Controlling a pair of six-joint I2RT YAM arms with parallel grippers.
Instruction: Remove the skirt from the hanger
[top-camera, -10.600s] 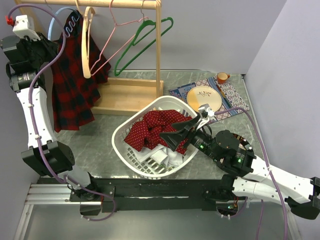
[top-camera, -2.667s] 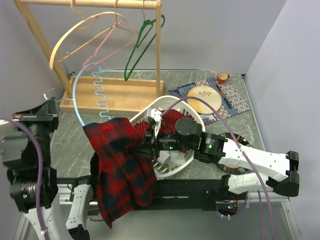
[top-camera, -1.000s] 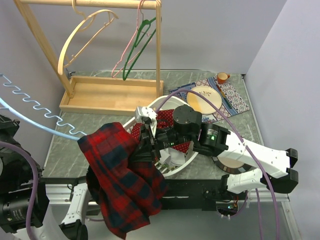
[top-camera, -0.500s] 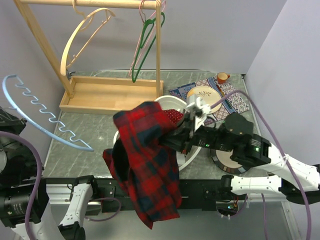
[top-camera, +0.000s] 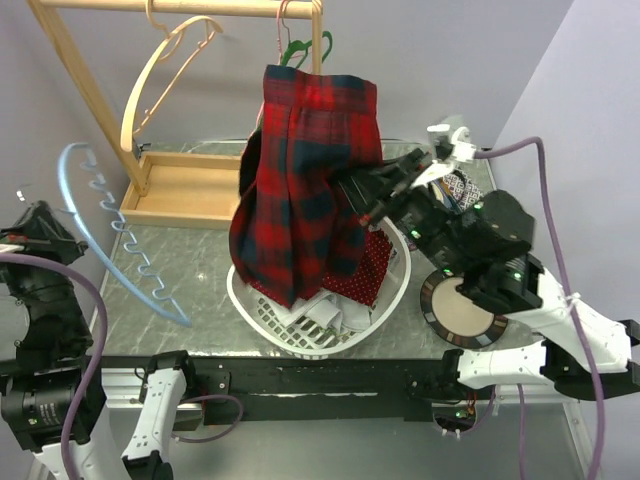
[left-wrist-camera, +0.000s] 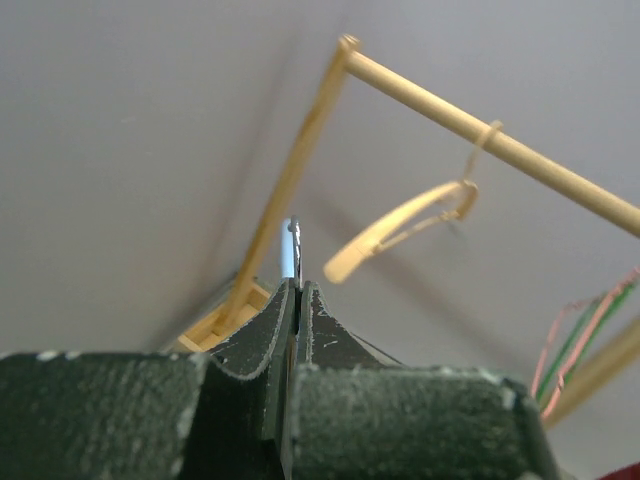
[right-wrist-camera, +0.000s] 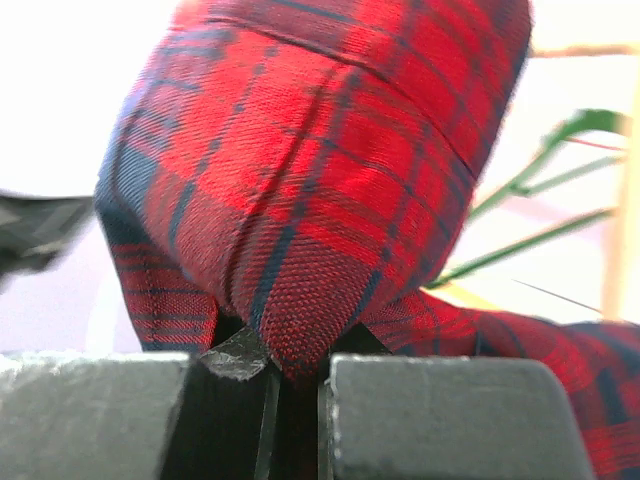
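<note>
The red and navy plaid skirt (top-camera: 310, 170) hangs free in the air above the white basket, off the hanger. My right gripper (top-camera: 358, 196) is shut on a fold of the skirt (right-wrist-camera: 320, 170), and the cloth is pinched between its jaws (right-wrist-camera: 292, 365). The light blue hanger (top-camera: 110, 250) with its wavy bar is bare and stands at the far left. My left gripper (top-camera: 38, 228) holds it. In the left wrist view the jaws (left-wrist-camera: 297, 287) are pressed together on the thin blue rod (left-wrist-camera: 290, 245).
A white laundry basket (top-camera: 255, 310) holds red dotted cloth (top-camera: 372, 268) under the skirt. The wooden rack (top-camera: 180, 188) stands at the back, with a wooden hanger (top-camera: 165, 75) and pink and green hangers (top-camera: 300, 45) on its rail. A round brown disc (top-camera: 460, 312) lies at the right.
My right gripper has carried the skirt straight up, from the front edge to above the basket. The blue hanger stays bare at the left and has shifted slightly.
</note>
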